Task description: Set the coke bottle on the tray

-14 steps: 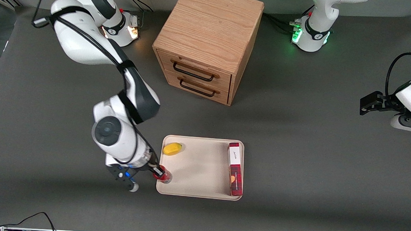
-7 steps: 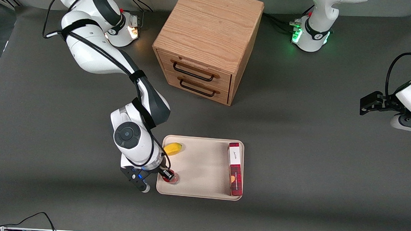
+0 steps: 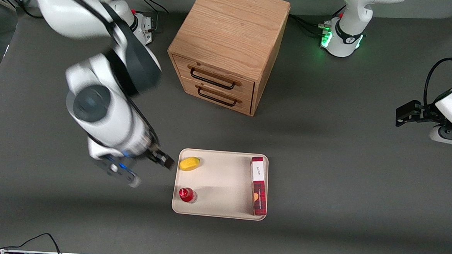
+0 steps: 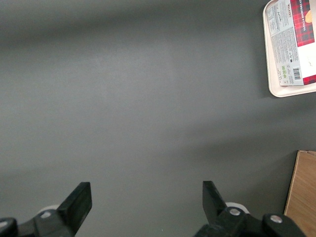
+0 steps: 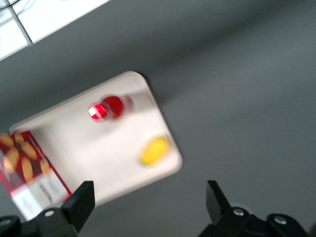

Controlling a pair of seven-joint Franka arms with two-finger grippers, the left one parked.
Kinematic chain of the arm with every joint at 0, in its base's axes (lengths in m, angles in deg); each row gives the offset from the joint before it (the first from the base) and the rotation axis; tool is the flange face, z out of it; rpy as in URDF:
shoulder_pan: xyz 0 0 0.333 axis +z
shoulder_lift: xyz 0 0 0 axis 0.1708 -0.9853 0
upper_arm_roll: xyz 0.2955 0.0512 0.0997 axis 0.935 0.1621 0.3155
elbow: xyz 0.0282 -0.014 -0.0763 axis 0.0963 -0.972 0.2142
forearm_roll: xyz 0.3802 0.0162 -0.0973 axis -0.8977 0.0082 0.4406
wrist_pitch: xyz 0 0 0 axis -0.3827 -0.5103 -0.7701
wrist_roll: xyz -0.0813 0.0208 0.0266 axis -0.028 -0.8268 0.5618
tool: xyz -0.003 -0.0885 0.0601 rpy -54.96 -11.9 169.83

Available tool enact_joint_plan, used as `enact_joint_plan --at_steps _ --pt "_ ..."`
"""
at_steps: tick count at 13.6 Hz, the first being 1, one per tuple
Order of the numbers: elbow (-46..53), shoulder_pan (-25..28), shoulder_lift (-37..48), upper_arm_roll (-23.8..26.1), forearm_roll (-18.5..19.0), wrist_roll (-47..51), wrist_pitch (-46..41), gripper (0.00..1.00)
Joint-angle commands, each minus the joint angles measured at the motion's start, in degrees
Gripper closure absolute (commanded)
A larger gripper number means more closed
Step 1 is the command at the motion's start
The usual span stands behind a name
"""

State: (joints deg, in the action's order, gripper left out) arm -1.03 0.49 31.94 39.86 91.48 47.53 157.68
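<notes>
The coke bottle (image 3: 186, 194), small and red with a red cap, stands upright on the cream-beige tray (image 3: 223, 185), in the tray's corner nearest the front camera at the working arm's end. My right gripper (image 3: 164, 160) is raised above the table just off the tray's edge, beside the yellow fruit, apart from the bottle. In the right wrist view the gripper (image 5: 148, 197) is open and empty, with the bottle (image 5: 109, 107) and the tray (image 5: 94, 163) below it.
A yellow fruit (image 3: 189, 163) and a long red-and-white box (image 3: 259, 185) also lie on the tray. A wooden two-drawer cabinet (image 3: 230, 46) stands farther from the front camera than the tray. The box (image 4: 291, 39) shows in the left wrist view.
The gripper let go of the bottle, which now stands alone on the tray. The arm rose and swung away from the front camera and off the tray.
</notes>
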Motion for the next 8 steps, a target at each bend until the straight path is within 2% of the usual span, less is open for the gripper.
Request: enact_joint_plan --at_steps 1,2,3,5,6,8 --pt "-11.39 -8.55 14.84 1.50 -5.72 -11.15 -6.97 0.00" --pt "-14.55 -10.75 19.24 -0.08 -9.07 -15.98 -9.25 0.00" --pt "-18.58 -11.90 23.98 -4.09 -11.98 -21.24 -10.31 0.00" --pt "-29.46 -11.56 34.09 -16.55 -20.48 -31.01 -9.46 0.00" --pt "-35.26 -11.39 37.79 -21.31 -23.49 -35.06 -7.79 0.00" --pt "-47.82 -11.12 44.21 -25.56 -24.22 -40.70 -1.75 0.00"
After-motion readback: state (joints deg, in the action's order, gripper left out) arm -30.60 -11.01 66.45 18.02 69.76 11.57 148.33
